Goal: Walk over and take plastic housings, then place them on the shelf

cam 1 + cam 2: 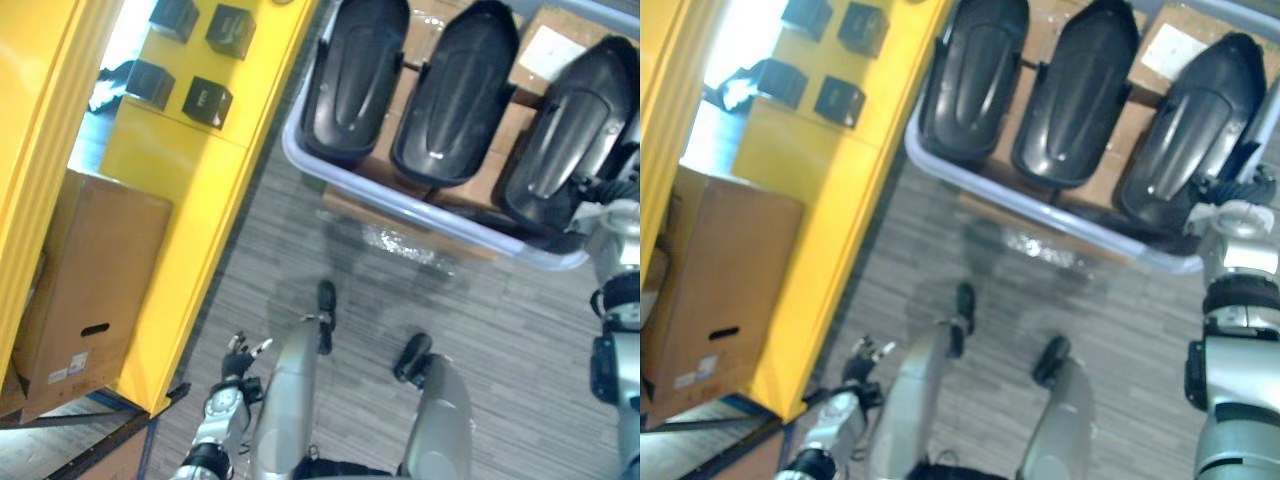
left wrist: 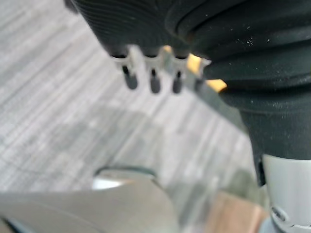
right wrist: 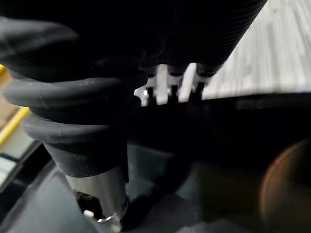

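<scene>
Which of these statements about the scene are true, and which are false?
1. Three black plastic housings lie side by side in a pale tray. True.
2. The left robot hand holds a housing. False: it hangs low over the grey floor, empty, fingers relaxed.
3. Four small black boxes sit on the yellow shelf. True.
4. The right robot hand is at the leftmost housing. False: it is at the rightmost housing.
</scene>
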You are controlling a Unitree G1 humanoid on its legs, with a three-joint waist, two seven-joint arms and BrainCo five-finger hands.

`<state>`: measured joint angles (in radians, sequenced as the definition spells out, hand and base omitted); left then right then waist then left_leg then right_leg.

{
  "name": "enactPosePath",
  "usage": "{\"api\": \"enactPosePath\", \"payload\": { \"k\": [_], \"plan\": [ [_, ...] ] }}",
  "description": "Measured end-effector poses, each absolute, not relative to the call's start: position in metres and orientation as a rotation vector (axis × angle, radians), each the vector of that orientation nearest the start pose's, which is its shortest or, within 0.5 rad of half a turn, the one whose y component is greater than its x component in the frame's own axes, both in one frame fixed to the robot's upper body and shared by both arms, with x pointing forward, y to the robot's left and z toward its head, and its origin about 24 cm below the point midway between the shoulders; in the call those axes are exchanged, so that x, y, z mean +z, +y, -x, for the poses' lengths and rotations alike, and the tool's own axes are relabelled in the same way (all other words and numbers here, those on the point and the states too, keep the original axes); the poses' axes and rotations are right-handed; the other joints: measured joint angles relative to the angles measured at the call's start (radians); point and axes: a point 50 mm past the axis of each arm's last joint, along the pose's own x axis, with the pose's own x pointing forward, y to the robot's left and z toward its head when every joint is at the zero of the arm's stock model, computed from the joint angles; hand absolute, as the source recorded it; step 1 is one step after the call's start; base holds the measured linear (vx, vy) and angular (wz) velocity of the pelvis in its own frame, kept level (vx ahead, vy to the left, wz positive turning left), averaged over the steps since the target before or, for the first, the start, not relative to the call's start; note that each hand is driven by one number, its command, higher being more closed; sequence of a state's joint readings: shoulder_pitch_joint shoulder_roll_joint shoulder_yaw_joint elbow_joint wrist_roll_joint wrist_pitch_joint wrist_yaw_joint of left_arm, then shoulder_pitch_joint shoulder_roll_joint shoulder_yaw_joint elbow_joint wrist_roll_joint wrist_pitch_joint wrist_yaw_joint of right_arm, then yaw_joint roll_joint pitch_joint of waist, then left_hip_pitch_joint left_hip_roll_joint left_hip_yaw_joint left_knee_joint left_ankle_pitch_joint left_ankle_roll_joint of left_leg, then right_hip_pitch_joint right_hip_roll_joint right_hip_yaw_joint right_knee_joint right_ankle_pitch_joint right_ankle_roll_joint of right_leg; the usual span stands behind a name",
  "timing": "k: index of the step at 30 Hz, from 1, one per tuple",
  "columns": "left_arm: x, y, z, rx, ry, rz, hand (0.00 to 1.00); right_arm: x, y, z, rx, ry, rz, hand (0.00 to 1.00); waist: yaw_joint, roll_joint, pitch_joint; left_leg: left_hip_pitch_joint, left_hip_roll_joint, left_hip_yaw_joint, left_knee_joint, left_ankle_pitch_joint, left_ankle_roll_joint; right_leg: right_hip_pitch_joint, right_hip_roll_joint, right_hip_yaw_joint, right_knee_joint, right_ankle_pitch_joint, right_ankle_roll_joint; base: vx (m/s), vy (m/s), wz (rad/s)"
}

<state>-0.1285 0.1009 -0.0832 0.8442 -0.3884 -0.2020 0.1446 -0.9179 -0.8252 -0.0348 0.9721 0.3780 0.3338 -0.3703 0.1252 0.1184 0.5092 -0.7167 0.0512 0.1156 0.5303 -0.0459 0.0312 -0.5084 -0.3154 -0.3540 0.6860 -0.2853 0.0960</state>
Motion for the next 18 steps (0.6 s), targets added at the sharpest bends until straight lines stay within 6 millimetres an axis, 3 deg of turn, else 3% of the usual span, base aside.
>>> {"api": "enactPosePath", "payload": {
  "k": [8,12,18],
  "plan": [
    [-0.089,0.169,-0.224,0.21,0.5,0.155,0.0,0.184,-0.387,-0.336,-0.903,0.247,0.239,1.0,0.002,0.002,-0.028,-0.004,0.0,0.002,-0.014,0.008,-0.004,-0.01,0.001,0.0,-0.002,0.0,0.0,0.0,0.0,0.0],
    [-0.089,0.154,-0.224,0.179,0.489,0.164,0.0,0.173,-0.383,-0.337,-0.919,0.295,0.316,1.0,0.004,0.001,-0.057,-0.008,0.003,0.001,-0.013,0.01,-0.006,-0.013,0.005,-0.001,-0.007,0.001,0.0,0.0,0.0,0.0],
    [-0.083,0.153,-0.227,0.199,0.448,0.165,0.0,0.171,-0.377,-0.341,-0.924,0.27,0.38,1.0,0.004,0.0,-0.057,-0.002,0.021,0.002,0.003,0.01,-0.006,0.006,0.021,-0.004,-0.018,0.005,0.0,0.01,-0.007,-0.02]
  ]
}}
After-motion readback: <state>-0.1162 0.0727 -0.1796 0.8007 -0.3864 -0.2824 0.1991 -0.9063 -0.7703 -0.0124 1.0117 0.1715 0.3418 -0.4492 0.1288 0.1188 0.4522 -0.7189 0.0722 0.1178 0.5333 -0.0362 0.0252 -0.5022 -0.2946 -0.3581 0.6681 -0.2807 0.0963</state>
